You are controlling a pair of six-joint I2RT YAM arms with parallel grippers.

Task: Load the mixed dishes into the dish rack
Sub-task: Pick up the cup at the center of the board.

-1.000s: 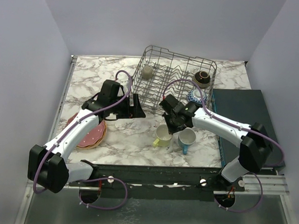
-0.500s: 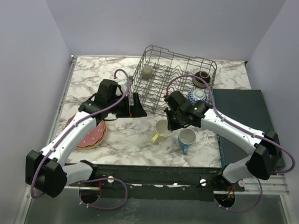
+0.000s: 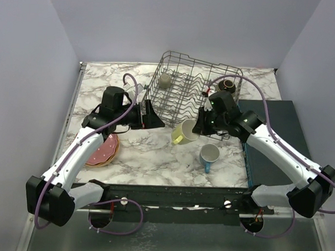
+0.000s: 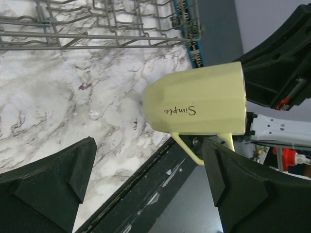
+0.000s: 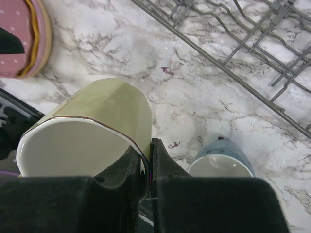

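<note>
My right gripper [image 3: 197,127] is shut on the rim of the pale yellow mug [image 3: 184,132], one finger inside and one outside, holding it tilted above the marble just in front of the dish rack [image 3: 194,85]. In the right wrist view the fingers [image 5: 160,165] pinch the mug's wall [image 5: 97,116]. The blue mug [image 3: 209,155] stands upright on the table below it. My left gripper [image 3: 151,116] is open and empty, left of the yellow mug [image 4: 199,104]. A grey-beige mug [image 3: 166,80] and a dark brown bowl [image 3: 227,85] sit in the rack. Pink plates [image 3: 102,150] are stacked under the left arm.
A dark flat box [image 3: 278,136] lies at the right side of the table, beside the rack. Grey walls close in the table on three sides. The rack's front wires [image 4: 97,41] run just beyond my left fingers [image 4: 53,179].
My right arm has lifted the yellow mug off the table and carried it back, toward the rack. My left gripper has opened wider and risen slightly.
</note>
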